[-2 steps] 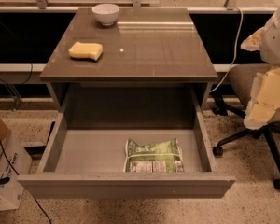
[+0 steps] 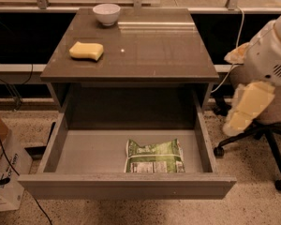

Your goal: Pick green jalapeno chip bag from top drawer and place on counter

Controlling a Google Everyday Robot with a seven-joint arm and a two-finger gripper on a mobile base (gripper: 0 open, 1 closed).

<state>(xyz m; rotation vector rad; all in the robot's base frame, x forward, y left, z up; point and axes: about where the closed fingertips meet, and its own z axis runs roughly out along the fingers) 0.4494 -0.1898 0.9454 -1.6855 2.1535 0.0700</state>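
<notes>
The green jalapeno chip bag (image 2: 154, 156) lies flat on the floor of the open top drawer (image 2: 84, 156), near the front panel and right of the middle, with its white label panel towards the front. The counter (image 2: 145, 55) is the glossy grey-brown top above the drawer. My gripper (image 2: 240, 86) hangs at the right edge of the view, outside the drawer and to the right of the cabinet, at about drawer height. Its cream fingers (image 2: 247, 108) stand apart and hold nothing.
A yellow sponge (image 2: 86, 50) lies at the counter's left and a white bowl (image 2: 106, 13) at its back left. An office chair base (image 2: 267, 146) stands on the floor at the right. A cardboard box (image 2: 2, 172) and cables are on the floor at the left.
My gripper has moved a little to the left, towards the cabinet. The bag, drawer, sponge and bowl have not moved.
</notes>
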